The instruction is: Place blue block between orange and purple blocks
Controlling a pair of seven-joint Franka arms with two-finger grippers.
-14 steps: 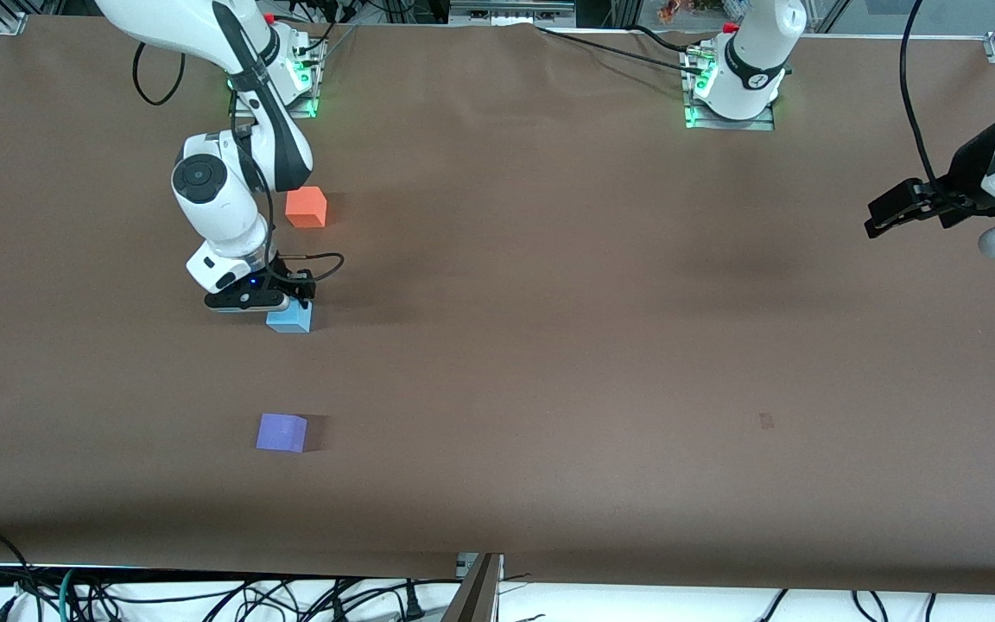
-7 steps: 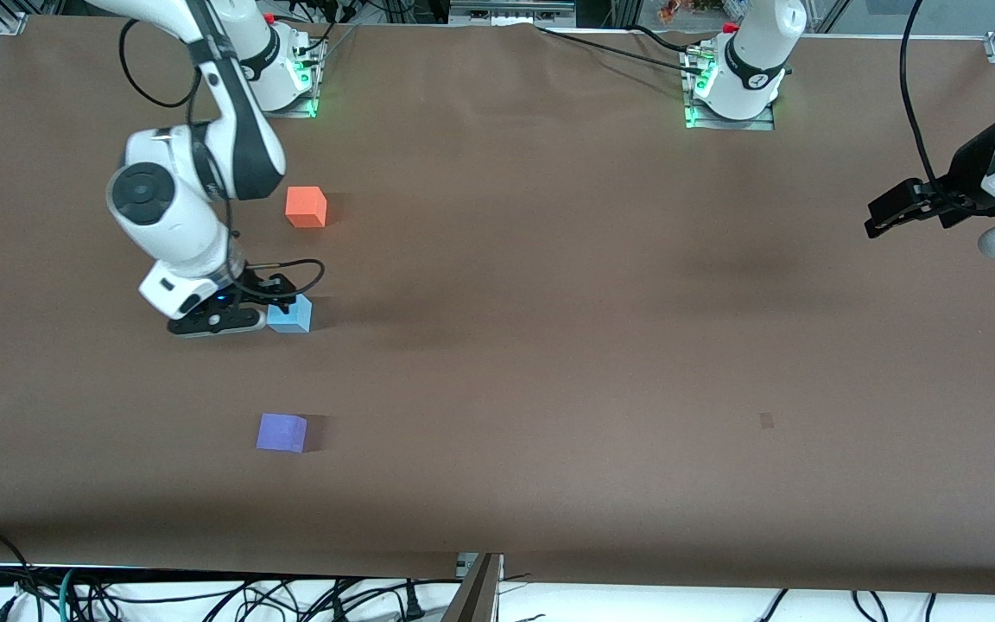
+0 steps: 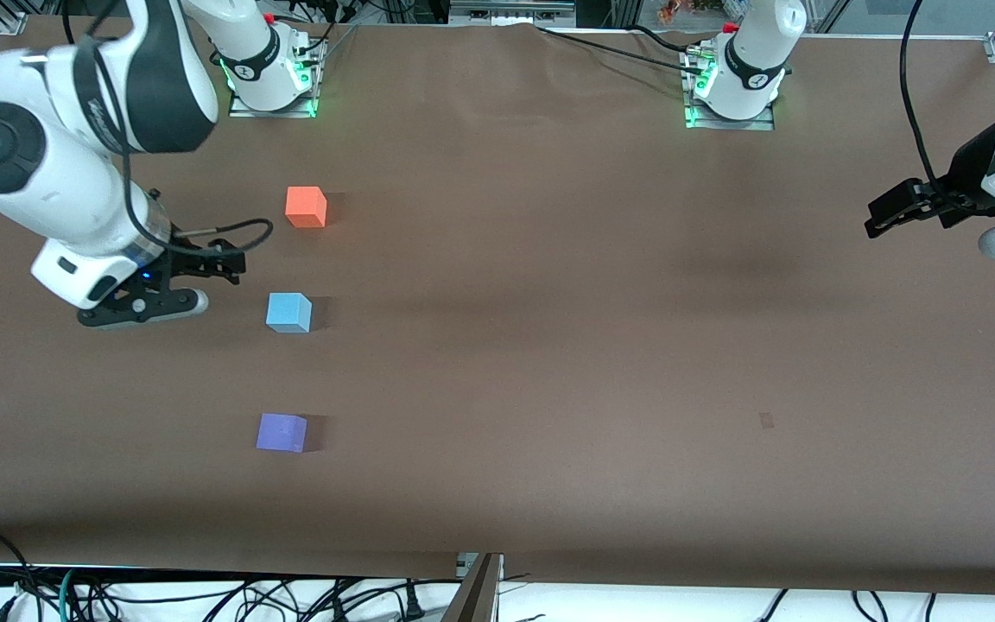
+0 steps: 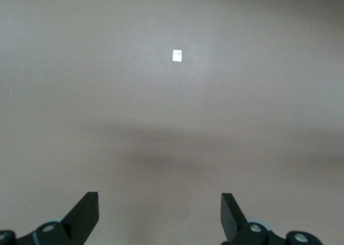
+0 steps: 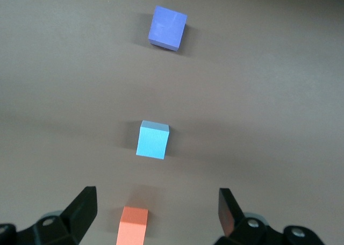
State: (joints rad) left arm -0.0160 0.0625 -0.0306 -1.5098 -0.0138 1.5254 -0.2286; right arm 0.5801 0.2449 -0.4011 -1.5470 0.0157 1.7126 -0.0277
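The blue block (image 3: 288, 313) sits on the table in a line between the orange block (image 3: 306, 207), which is farther from the front camera, and the purple block (image 3: 282, 433), which is nearer. My right gripper (image 3: 225, 263) is open and empty, raised over the table beside the blue block toward the right arm's end. The right wrist view shows the purple block (image 5: 167, 28), the blue block (image 5: 153, 140) and the orange block (image 5: 133, 225) between my open right gripper's (image 5: 156, 202) fingers. My left gripper (image 3: 882, 216) is open and empty, waiting over the left arm's end; it also shows in the left wrist view (image 4: 159, 202).
The brown table cover (image 3: 549, 345) is bare apart from the three blocks. A small pale mark (image 3: 766, 421) lies on it toward the left arm's end, also in the left wrist view (image 4: 177, 55). Cables hang along the table's near edge (image 3: 290, 596).
My right gripper has left the blue block, risen and drawn away toward the right arm's end of the table. The blue block stays where it was. The left arm has not moved.
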